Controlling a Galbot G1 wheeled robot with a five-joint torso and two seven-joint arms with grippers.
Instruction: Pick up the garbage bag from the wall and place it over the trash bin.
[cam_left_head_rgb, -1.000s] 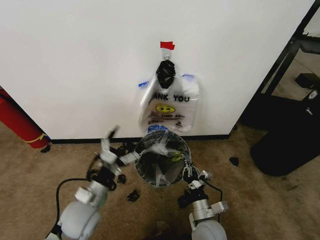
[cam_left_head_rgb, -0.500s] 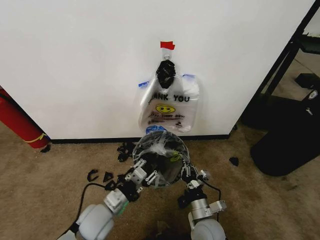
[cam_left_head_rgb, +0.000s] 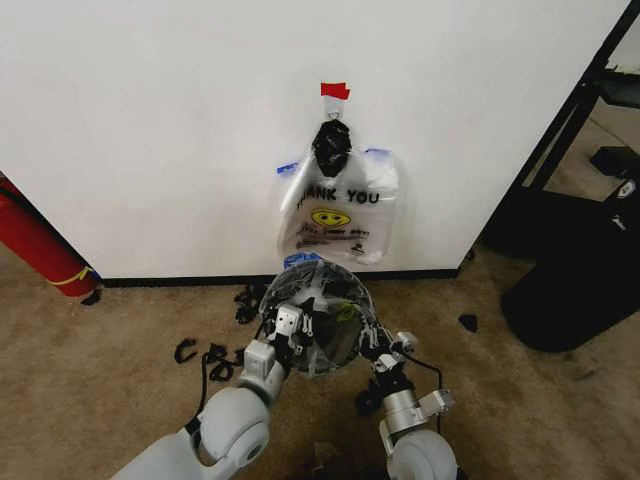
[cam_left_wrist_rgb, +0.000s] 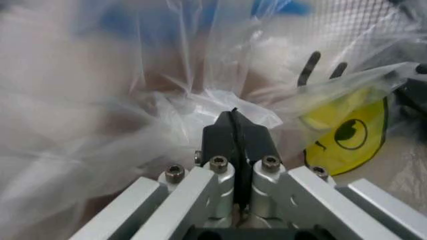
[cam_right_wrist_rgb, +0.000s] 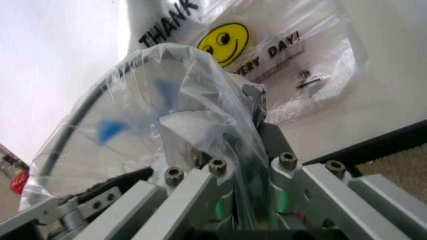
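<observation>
The left gripper (cam_left_head_rgb: 291, 322) is reaching in over the near-left rim of the trash bin (cam_left_head_rgb: 352, 353), its black fingers (cam_left_wrist_rgb: 235, 132) pressed together with only a sliver of film, if anything, caught between them. At the bin's near-right rim the right gripper (cam_left_head_rgb: 383, 352) is pinching a fold of the garbage bag (cam_left_head_rgb: 318, 300), which is lying crumpled and half spread across the bin's mouth, its yellow smiley (cam_left_wrist_rgb: 347, 134) sagging inside. To my eye the danger is the film itself: thin, slippery and clinging, it could slide out of either pinch or snag and tear on the rim if the arms pull unevenly, leaving one side of the round bucket-like bin uncovered. Just behind the bin, on the plain white wall (cam_left_head_rgb: 150, 130), the bunch of like bags (cam_left_head_rgb: 338, 210) is hanging under a black knot and red tape (cam_left_head_rgb: 335, 91).
</observation>
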